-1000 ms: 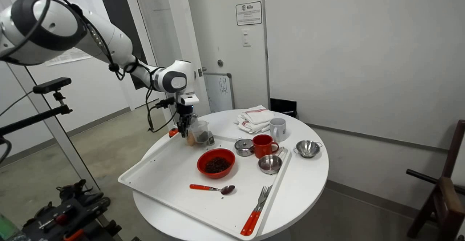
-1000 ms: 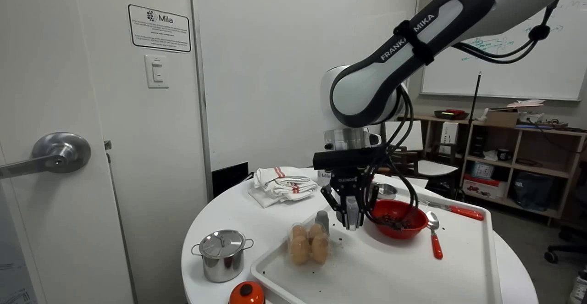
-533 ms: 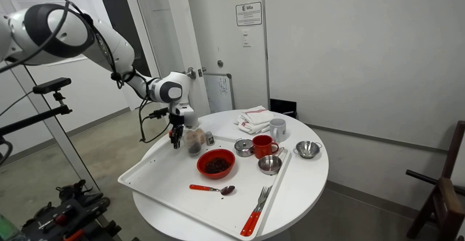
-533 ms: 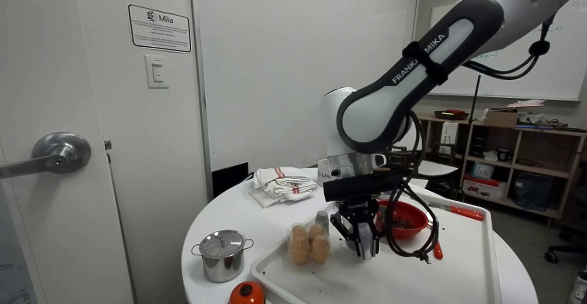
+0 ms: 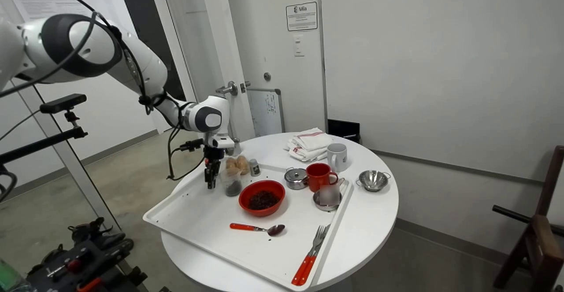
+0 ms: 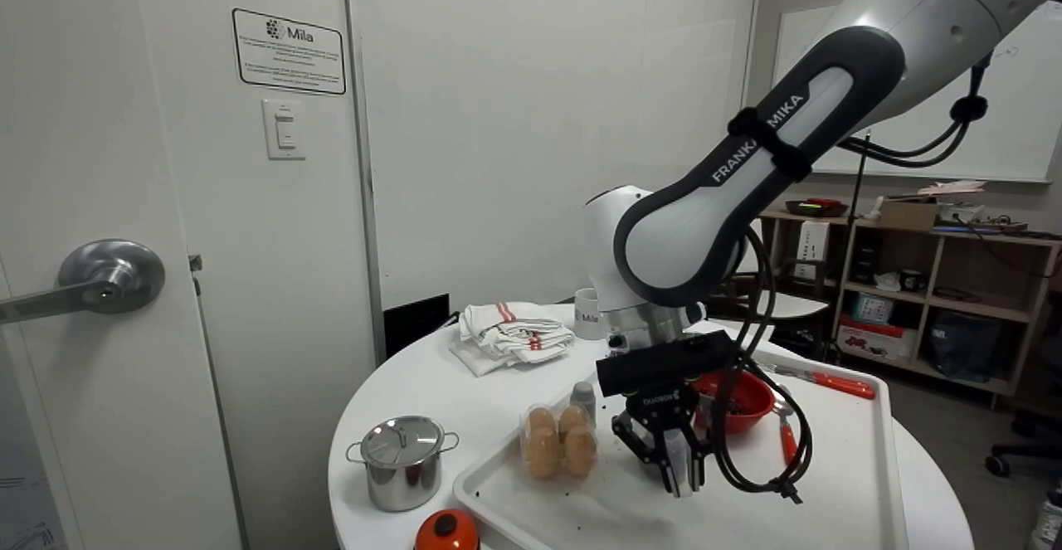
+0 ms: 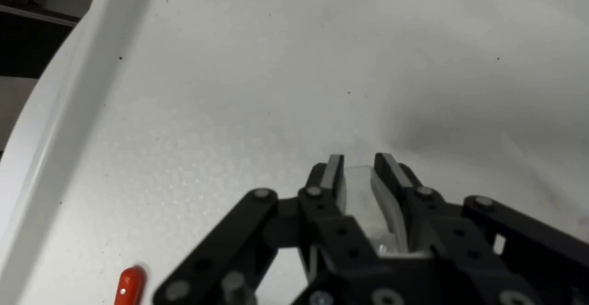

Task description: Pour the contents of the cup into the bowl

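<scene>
Your black gripper: nearly closed, pinching one clear, dark-bottomed cup beside one round red bowl. White rectangular tray on round white table, pale wall; four brown eggs.

White-and-black arm, black pincer

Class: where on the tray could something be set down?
Bare room in an exterior view, specks aside: from the spoon to the left corner of the tray, and between spoon and fork. The lidded pot, red mug and steel pan crowd together.
</scene>
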Available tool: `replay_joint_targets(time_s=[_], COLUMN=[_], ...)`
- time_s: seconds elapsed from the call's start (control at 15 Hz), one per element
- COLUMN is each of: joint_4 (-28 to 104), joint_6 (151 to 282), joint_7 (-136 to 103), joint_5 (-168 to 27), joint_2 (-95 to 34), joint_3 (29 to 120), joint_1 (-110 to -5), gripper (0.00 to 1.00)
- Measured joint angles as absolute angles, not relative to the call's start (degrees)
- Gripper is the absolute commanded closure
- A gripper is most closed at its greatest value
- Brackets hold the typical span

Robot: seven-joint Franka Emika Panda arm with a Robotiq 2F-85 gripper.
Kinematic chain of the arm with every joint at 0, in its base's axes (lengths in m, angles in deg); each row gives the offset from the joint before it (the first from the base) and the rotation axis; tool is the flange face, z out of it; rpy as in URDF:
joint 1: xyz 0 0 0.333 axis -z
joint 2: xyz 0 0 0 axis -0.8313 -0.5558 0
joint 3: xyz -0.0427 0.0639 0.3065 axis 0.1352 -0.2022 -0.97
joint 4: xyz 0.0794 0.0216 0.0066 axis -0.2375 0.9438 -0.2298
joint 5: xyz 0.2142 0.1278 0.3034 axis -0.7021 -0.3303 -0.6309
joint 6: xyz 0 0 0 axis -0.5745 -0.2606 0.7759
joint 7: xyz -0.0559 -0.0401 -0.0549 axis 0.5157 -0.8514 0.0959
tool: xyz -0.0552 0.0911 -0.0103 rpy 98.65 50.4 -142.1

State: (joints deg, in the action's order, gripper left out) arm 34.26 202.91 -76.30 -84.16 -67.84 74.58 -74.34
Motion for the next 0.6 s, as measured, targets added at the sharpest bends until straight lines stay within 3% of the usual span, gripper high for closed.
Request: replay_joint_targets(time_s=[0.07,0.13,0.6], joint_4=[34.2,34.2,34.3], joint_6=[202.9,202.9,203.1], joint_7=[-76.3,-76.3,-76.2], joint_5=[-84.2,-84.2,-84.1], joint_2=[-67.8,-67.8,-67.8], joint_3=[74.5,74.5,74.1], joint_1=[-74.3,-74.3,-74.0], gripper=[0.52,0.51,0.02])
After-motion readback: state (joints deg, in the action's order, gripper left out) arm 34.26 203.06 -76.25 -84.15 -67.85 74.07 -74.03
